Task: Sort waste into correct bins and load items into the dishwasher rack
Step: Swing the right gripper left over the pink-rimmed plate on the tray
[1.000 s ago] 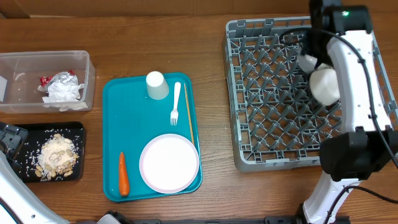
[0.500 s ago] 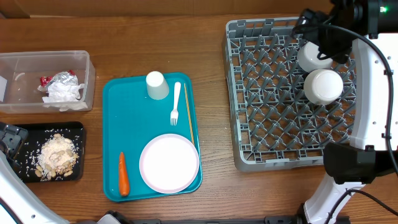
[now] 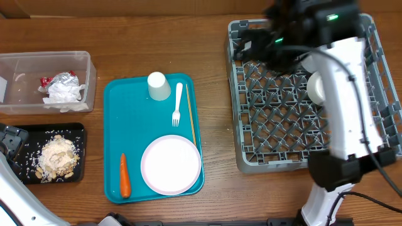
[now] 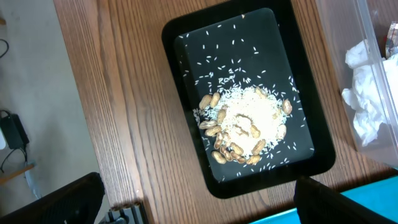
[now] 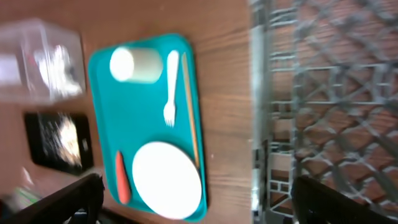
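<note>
The right end effector (image 3: 254, 49) hangs over the far left part of the dishwasher rack (image 3: 251, 150), blurred in the overhead view. In its wrist view the two fingers (image 5: 68, 199) stand at opposite edges of the picture, so the jaws are wide with nothing between them. One white bowl (image 3: 316, 88) sits inside the rack, partly hidden behind the arm. A second white edge just beyond it is mostly covered.

The cup (image 3: 158, 86), the white plastic fork (image 3: 178, 103) and the plate (image 3: 171, 164) lie on the teal tray (image 3: 116, 125), well apart from that end effector, across a strip of bare desk (image 3: 213, 94). A carrot (image 3: 124, 176) and a thin wooden stick (image 3: 191, 116) share the tray.

The left end effector (image 4: 196, 202) hovers above the black tray (image 4: 186, 37), jaws wide and empty. The nut scraps (image 4: 245, 127) are heaped in the tray's middle. The napkin (image 3: 63, 93) and the foil wrapper (image 3: 61, 78) rest in the clear tub (image 3: 85, 63), just beyond the black tray.
</note>
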### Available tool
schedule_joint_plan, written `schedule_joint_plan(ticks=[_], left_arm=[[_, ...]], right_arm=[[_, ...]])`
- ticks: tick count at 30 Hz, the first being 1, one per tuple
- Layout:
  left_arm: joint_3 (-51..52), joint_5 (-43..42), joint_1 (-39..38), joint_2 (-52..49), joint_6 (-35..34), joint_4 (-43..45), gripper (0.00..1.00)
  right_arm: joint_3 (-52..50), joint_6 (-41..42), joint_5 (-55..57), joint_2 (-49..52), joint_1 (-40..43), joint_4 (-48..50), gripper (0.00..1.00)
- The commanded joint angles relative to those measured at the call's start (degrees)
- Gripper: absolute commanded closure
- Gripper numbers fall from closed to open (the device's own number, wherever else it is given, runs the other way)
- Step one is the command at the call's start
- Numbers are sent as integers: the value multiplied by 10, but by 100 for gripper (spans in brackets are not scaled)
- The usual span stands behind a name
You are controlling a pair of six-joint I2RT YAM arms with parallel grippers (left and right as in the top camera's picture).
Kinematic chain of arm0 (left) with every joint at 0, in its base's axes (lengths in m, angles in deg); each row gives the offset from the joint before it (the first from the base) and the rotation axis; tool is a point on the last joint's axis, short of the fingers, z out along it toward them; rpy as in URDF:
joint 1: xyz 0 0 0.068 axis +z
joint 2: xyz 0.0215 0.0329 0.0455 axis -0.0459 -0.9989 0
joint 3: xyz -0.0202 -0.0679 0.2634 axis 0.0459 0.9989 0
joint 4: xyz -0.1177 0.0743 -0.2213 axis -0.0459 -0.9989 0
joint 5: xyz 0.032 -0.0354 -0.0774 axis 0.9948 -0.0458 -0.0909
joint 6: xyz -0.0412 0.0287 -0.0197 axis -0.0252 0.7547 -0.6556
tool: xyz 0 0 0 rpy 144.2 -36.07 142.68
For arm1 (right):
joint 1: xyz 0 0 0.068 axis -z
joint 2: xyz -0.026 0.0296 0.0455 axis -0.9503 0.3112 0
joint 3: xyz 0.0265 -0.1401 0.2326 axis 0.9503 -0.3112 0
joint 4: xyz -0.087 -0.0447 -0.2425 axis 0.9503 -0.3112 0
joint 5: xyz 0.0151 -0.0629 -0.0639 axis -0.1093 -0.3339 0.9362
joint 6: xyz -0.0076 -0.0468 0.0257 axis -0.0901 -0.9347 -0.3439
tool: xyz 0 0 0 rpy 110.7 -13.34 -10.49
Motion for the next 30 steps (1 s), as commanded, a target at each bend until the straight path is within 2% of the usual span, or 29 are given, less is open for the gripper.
schedule_joint_plan(ticks=[1, 5, 8, 18, 24, 29, 30], left_arm=[[-12, -2, 1, -2, -6, 0, 0], [-12, -2, 1, -2, -6, 0, 0], [-12, -2, 1, -2, -6, 0, 0], [-12, -2, 1, -2, -6, 0, 0], [-12, -2, 1, -2, -6, 0, 0], [-12, -2, 1, -2, -6, 0, 0], [-12, -2, 1, -2, -6, 0, 0]], right_arm=[[-2, 44, 60, -15, -70, 3, 0], [-33, 149, 122, -7, -150, 21, 0], [-67, 185, 124, -1, -200, 54, 0], [-172, 205, 116, 21, -299, 143, 0], [-226, 205, 210, 23, -300, 115, 0], [-278, 117, 177, 24, -285, 102, 0], [-294, 112, 164, 24, -285, 109, 3]])
